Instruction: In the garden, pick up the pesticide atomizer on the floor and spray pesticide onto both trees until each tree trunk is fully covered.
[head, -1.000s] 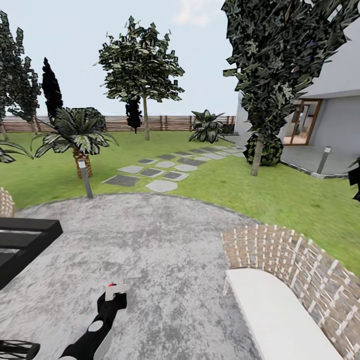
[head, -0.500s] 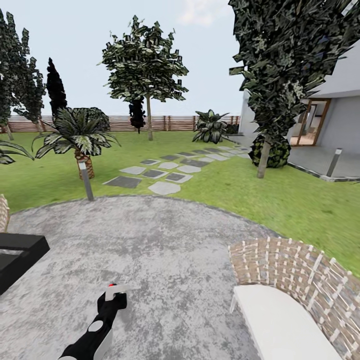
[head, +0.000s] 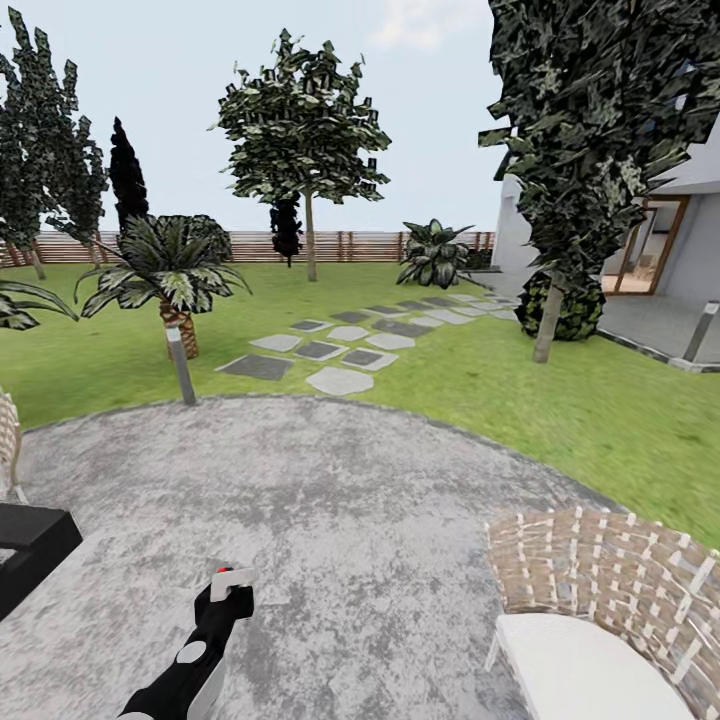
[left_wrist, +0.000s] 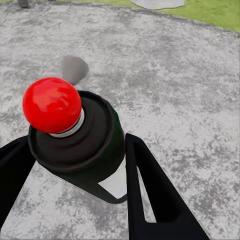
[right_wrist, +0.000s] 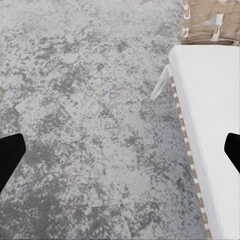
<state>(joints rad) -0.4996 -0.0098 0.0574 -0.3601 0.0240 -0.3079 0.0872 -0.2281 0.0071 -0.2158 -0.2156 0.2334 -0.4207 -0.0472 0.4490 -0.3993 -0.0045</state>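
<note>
My left gripper (left_wrist: 75, 145) is shut on the pesticide atomizer (left_wrist: 80, 145), a dark bottle with a white label and a red knob. In the head view the atomizer (head: 226, 588) is held low over the grey paved floor (head: 340, 500). One tree (head: 300, 120) stands far across the lawn, its trunk (head: 311, 250) bare. The other tree (head: 600, 130) rises at the right near the house, its trunk (head: 547, 325) on the grass. My right gripper (right_wrist: 120, 150) hangs open over the floor (right_wrist: 90, 100), nothing between its fingers. The pesticide itself is out of view.
A wicker chair (head: 610, 570) with a white cushion (head: 560, 670) stands at the near right. A black table (head: 30, 545) sits at the left edge. A grey lamp post (head: 182, 365) and a low palm (head: 165, 270) border the patio. Stepping stones (head: 340, 350) cross the lawn toward the fence (head: 350, 246).
The trees and the chair have slid to the right in the head view, so the camera has turned left. My left arm and the atomizer keep their place in the picture.
</note>
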